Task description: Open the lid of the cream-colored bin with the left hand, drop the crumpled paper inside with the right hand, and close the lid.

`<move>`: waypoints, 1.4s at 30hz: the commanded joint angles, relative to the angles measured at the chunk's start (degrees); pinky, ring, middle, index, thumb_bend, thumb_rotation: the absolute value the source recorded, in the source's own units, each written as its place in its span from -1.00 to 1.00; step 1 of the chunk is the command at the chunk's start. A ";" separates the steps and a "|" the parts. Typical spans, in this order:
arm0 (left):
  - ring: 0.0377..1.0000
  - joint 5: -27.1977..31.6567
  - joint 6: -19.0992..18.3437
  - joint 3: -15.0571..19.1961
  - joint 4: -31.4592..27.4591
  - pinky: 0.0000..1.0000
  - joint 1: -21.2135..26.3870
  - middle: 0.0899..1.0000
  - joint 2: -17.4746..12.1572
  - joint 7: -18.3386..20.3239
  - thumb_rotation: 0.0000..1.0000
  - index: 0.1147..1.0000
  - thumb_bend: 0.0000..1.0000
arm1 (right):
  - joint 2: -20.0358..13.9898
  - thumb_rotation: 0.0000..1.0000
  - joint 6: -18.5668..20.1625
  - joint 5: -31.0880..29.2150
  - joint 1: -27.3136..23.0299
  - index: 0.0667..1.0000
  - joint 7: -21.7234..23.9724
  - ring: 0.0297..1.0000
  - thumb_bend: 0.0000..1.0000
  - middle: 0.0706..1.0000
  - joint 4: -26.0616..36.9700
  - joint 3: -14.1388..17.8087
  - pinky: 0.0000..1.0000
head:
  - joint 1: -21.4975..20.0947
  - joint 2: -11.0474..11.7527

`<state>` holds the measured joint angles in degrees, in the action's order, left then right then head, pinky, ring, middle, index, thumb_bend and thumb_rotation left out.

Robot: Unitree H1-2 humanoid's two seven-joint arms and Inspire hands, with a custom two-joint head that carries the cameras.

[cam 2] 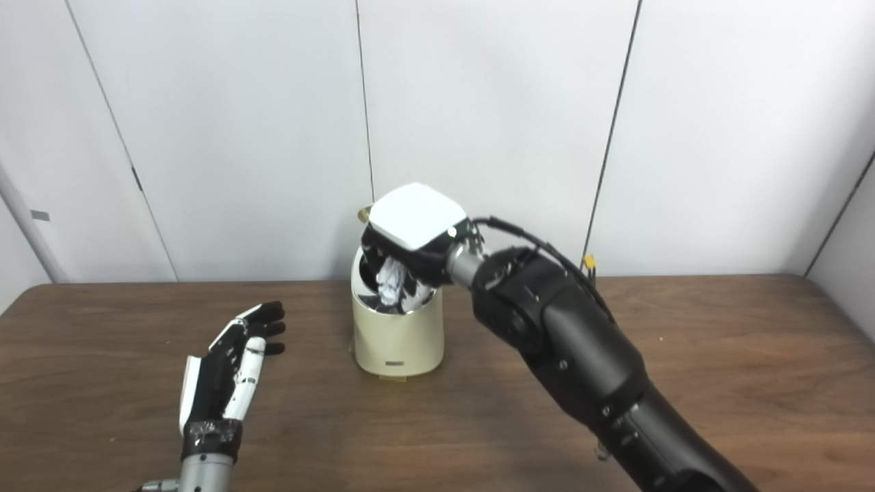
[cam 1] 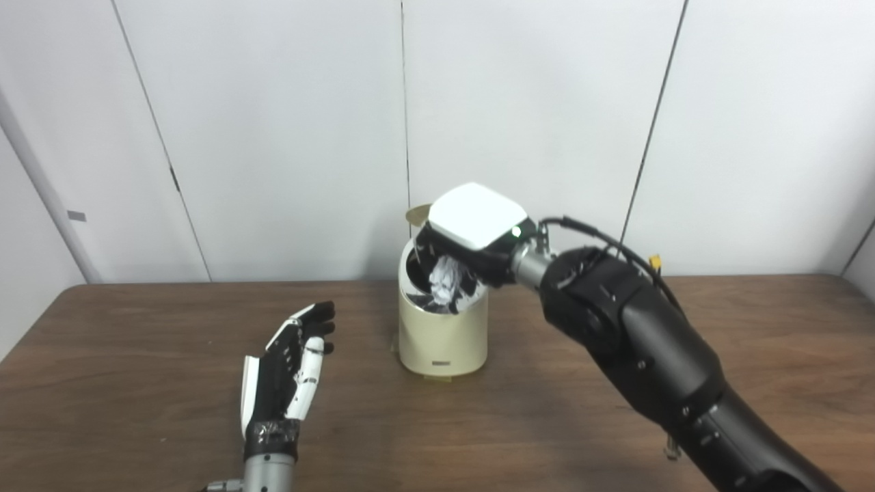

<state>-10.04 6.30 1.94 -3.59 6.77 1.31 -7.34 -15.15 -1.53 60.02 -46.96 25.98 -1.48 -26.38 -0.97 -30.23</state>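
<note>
Cream bin, white crumpled paper, dark brown wood-grain table, black-and-white hands.

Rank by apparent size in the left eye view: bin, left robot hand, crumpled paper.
1. Cream-colored bin, largest.
2. Left robot hand, close behind; it sits nearer the camera, so this is unsure.
3. Crumpled paper, clearly smallest, partly hidden.

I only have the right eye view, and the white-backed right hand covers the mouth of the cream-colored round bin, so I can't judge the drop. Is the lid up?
Observer: Yes. The left eye view shows more of the gold-toned lid, raised behind the right hand at the rear rim of the cream-colored round bin.
Operator: And the paper?
Observer: The crumpled white paper shows in the bin's mouth, under the hand. It has not been released yet.
</note>
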 commanded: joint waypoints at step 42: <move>0.47 -0.28 1.79 -0.77 -1.06 0.32 1.44 0.49 -0.11 -0.37 0.44 0.50 -0.47 | 2.35 -1.00 8.78 -6.56 1.86 -0.07 -0.34 -0.19 0.00 -0.08 2.40 5.54 -0.38 | -0.65 -0.01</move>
<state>-9.85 6.31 1.53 -3.58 6.66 1.12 -7.29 -12.79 5.63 53.92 -41.86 25.14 -1.12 -21.87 -1.58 -30.15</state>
